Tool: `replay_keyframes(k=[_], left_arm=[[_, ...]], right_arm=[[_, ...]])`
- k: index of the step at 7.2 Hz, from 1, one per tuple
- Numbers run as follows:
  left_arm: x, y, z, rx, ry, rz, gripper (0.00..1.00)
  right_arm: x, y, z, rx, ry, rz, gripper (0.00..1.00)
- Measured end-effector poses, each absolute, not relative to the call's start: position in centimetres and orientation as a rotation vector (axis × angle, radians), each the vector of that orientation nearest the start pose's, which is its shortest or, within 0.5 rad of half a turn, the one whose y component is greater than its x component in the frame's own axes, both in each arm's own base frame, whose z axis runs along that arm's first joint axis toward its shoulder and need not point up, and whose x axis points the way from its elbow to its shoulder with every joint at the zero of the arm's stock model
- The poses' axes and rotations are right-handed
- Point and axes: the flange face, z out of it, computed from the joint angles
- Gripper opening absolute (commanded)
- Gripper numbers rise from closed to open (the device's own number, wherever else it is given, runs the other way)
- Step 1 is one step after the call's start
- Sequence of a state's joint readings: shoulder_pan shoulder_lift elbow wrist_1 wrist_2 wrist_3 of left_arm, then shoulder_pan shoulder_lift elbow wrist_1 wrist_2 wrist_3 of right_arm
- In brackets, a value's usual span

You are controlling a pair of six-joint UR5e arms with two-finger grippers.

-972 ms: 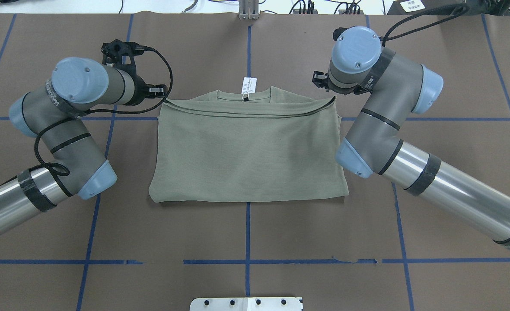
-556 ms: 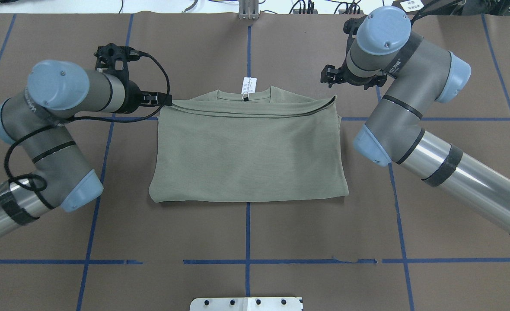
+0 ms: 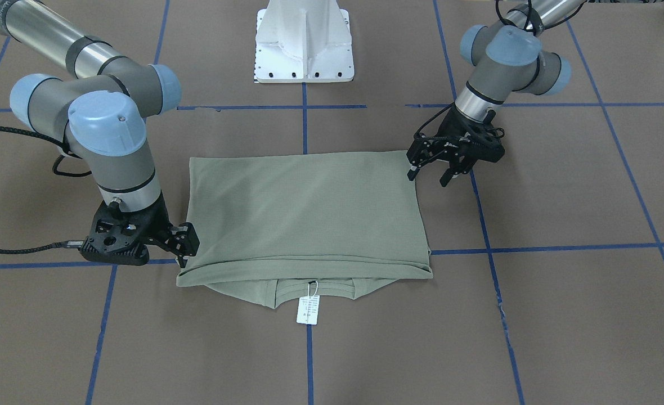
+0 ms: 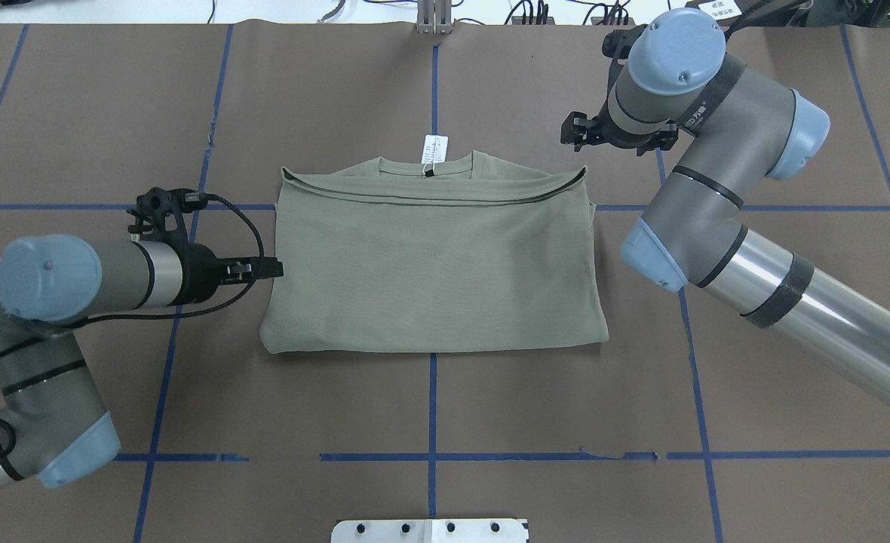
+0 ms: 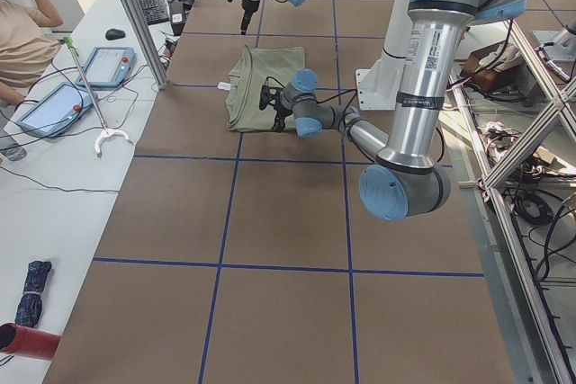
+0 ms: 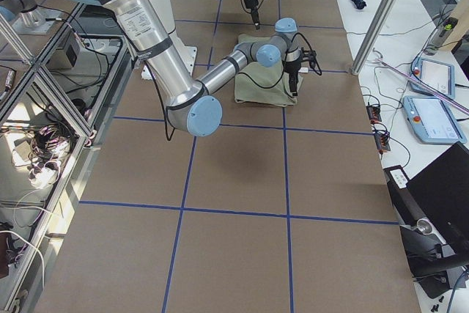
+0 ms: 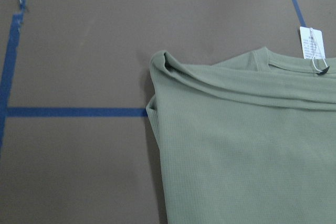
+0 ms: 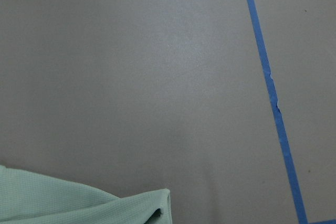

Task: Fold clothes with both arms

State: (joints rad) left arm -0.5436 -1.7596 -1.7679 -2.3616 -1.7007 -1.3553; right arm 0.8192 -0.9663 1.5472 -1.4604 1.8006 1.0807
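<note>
The clothes, one sage-green shirt (image 4: pixel 434 264), lie folded into a flat rectangle at the table's middle. The neck and white hang tag (image 4: pixel 433 148) poke out at the far edge. My left gripper (image 4: pixel 268 268) is open beside the middle of the shirt's left edge, holding nothing; in the front-facing view the left gripper (image 3: pixel 427 175) shows spread fingers. My right gripper (image 3: pixel 184 246) hovers open just off the shirt's far right corner, gripping no cloth. The right wrist view shows only that shirt corner (image 8: pixel 79 205). The left wrist view shows the shirt's far left corner (image 7: pixel 163 64).
The brown table cover carries blue tape lines (image 4: pixel 432 456). The white pedestal plate (image 3: pixel 304 50) sits at the robot's side of the table. A person (image 5: pixel 22 33) stands by a side desk with tablets (image 5: pixel 108 65) beyond the far edge.
My left gripper slid from the shirt's far left corner back along its left edge to the middle. My right arm drew up and away from the far right corner.
</note>
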Motion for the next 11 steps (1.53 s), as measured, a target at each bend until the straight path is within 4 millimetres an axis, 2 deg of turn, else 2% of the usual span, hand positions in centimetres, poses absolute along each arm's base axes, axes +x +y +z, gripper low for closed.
replay_keyframes(k=[1,3,4,5,6,7,10,11], left_arm=[[44.5,-37.7,38.1,0.286,1.151,-0.257,0.73],[46.1,-35.7,38.4,0.244,1.158,-0.284,0.72],[46.4,-35.4,38.6,0.237,1.156,-0.286,0.61],[46.5,-35.2,38.6,0.233,1.156,-0.286,0.4],[46.5,-35.1,38.7,0.231,1.156,-0.285,0.14],[46.6,-35.0,38.7,0.23,1.156,-0.284,0.0],[46.4,-34.7,38.8,0.232,1.154,-0.278,0.0],[45.6,-34.4,39.2,0.239,1.146,-0.266,0.0]], right_arm=[[-40.3,-59.3,30.8,0.245,-0.681,0.236,1.0],[-40.3,-59.3,30.8,0.246,-0.682,0.236,1.0],[-40.3,-59.3,30.7,0.246,-0.682,0.235,1.0],[-40.3,-59.2,30.7,0.246,-0.683,0.235,1.0],[-40.4,-59.2,30.7,0.246,-0.683,0.235,1.0],[-40.4,-59.2,30.7,0.246,-0.682,0.235,1.0],[-40.4,-59.3,30.8,0.245,-0.682,0.235,1.0],[-40.4,-59.3,30.8,0.245,-0.682,0.235,1.0]])
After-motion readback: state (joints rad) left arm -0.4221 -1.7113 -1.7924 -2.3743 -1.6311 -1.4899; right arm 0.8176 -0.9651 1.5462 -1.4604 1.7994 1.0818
